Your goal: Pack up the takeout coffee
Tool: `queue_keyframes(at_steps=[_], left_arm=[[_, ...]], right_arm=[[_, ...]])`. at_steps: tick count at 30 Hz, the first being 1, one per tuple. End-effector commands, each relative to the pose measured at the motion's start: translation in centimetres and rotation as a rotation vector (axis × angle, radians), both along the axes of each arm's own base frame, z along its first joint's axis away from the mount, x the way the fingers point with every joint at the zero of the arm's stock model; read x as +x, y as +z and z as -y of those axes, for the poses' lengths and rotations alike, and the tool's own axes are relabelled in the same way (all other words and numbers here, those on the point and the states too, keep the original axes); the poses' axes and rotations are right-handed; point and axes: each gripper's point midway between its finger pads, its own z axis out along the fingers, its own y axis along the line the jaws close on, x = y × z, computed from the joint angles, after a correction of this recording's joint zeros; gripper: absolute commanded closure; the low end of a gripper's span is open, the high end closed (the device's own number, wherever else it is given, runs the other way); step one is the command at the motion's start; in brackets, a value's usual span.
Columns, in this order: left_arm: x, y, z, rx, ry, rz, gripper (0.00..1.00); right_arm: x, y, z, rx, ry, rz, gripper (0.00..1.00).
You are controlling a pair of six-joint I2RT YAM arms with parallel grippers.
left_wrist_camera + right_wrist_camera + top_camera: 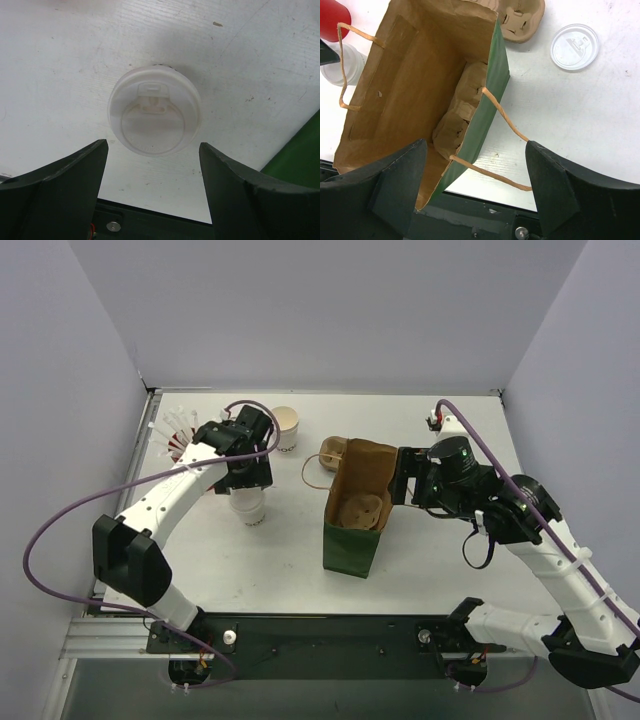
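White tabletop (280, 560), pale walls on three sides; I report left to right. At far left a red cup of straws (180, 443) stands just behind the left arm. The left gripper (247, 485) hangs directly over the takeout coffee (248, 510), which stands upright on the table, left of the paper bag (355, 525) and apart from it. On the left wrist camera the lid (154, 111) faces straight up at me. Both fingers (75, 185) are spread wider than it, one on either side, touching nothing.

The cup's long axis is vertical, so I judge the coming move to be a straight descent and a squeeze on the wall below the lid. The left arm is plainly the nearer. A lidless cup (286, 427) sits behind, apart from the fingers. Bare table lies between coffee and bag, so the carry rightward looks unobstructed. The bag's rim stands taller than the cup and will need a lift over.

The bag is open-mouthed, with a cardboard carrier (457, 120) inside. The right gripper (476, 146) is spread wide, straddling the bag's green wall beside a cord handle (502, 117), and has hold of nothing.
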Motion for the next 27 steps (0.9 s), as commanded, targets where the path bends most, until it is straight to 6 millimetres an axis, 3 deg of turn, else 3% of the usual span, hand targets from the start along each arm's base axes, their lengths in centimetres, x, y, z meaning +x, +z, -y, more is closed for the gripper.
queue_keyframes(at_steps=[1, 27], left_arm=[[0.4, 0.4, -0.4, -0.041, 0.017, -0.025, 0.15], [1.4, -1.0, -0.1, -0.093, -0.032, -0.099, 0.11]], right_arm=[[0.1, 0.1, 0.5, 0.007, -0.023, 0.017, 0.25], [0.6, -0.2, 0.0, 0.001, -0.016, 0.010, 0.25]])
